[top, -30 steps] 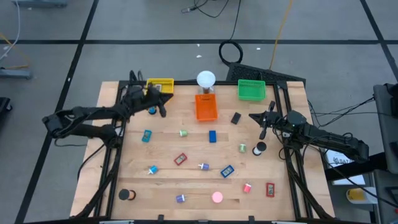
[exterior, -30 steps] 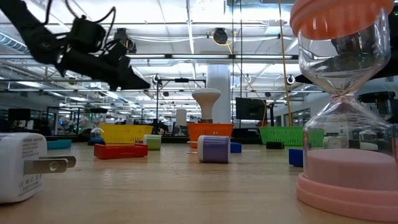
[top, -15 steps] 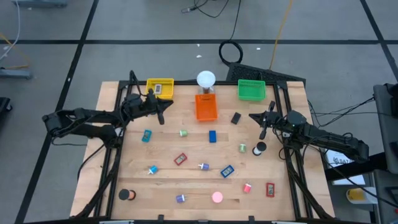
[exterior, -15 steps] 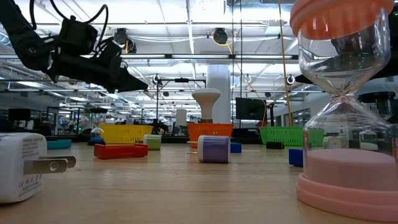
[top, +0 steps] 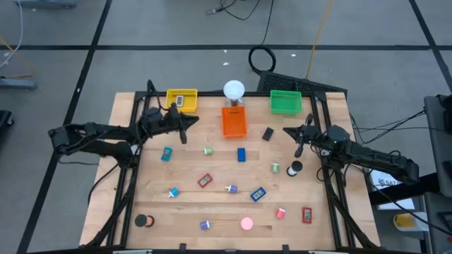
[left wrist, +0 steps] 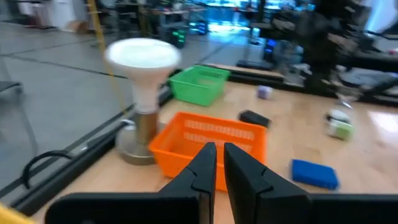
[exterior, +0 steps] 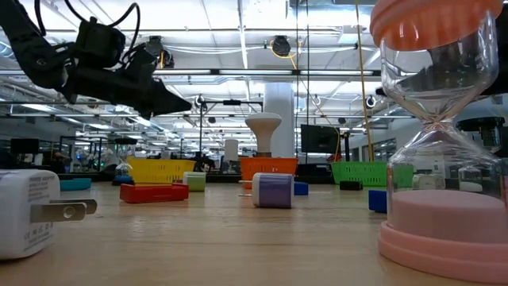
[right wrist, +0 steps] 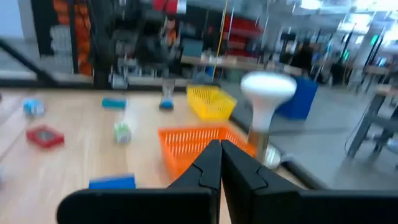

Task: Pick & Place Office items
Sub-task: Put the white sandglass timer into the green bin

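Along the far edge of the desk (top: 159, 212): yellow tray (top: 181, 99), white globe lamp (top: 234, 89) directly behind orange tray (top: 234, 121), green tray (top: 285, 103). Scattered over the rest of the wood, the office items: blue block (top: 241, 154) near the middle, red block (top: 205, 180), teal block (top: 166, 154), black roll (top: 144, 221) at the near left corner, pink round piece (top: 246, 224) near the front edge, black and white roll (top: 294, 168) just beside the right arm. Left gripper (top: 188, 121) raised above the desk between yellow and orange trays, jaws drawn nearly together around nothing, aimed toward the orange tray (lamp and green tray beyond it in the left wrist view). Right gripper (top: 290, 132) held off the right edge near a small black piece (top: 268, 133), jaws pressed close, empty. Compared with half a second ago, left gripper shifted only slightly toward the orange tray; a second ago, further back over the yellow tray; right arm unchanged. In the low view, an hourglass (exterior: 436, 135) cut off at the right, white plug (exterior: 32, 210) cut off at the left, several far items too small to name.
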`<action>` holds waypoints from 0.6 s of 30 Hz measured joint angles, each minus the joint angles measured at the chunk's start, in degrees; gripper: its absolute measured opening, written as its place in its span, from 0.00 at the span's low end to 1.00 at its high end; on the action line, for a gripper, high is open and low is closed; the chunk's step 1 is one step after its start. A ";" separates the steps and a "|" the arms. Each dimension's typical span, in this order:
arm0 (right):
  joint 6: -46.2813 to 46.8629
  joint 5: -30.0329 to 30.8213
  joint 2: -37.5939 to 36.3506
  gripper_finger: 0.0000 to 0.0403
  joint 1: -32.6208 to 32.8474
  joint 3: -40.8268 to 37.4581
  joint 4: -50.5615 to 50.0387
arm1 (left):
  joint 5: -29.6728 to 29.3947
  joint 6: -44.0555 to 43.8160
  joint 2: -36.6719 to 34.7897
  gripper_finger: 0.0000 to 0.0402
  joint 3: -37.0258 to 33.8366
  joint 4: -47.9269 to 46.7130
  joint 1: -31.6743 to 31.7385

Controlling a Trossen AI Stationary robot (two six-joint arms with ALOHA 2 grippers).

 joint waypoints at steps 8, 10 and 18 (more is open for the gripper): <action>9.75 -0.14 -0.02 0.00 0.02 0.47 12.68 | 0.79 1.95 0.48 0.08 0.00 -0.11 -3.74; 12.47 -0.20 0.23 0.00 0.33 2.24 10.39 | 0.80 1.97 0.48 0.08 0.00 -0.10 -4.34; 22.20 11.13 9.92 0.00 5.03 14.18 -16.45 | 0.79 1.97 0.48 0.08 0.00 -0.10 -5.28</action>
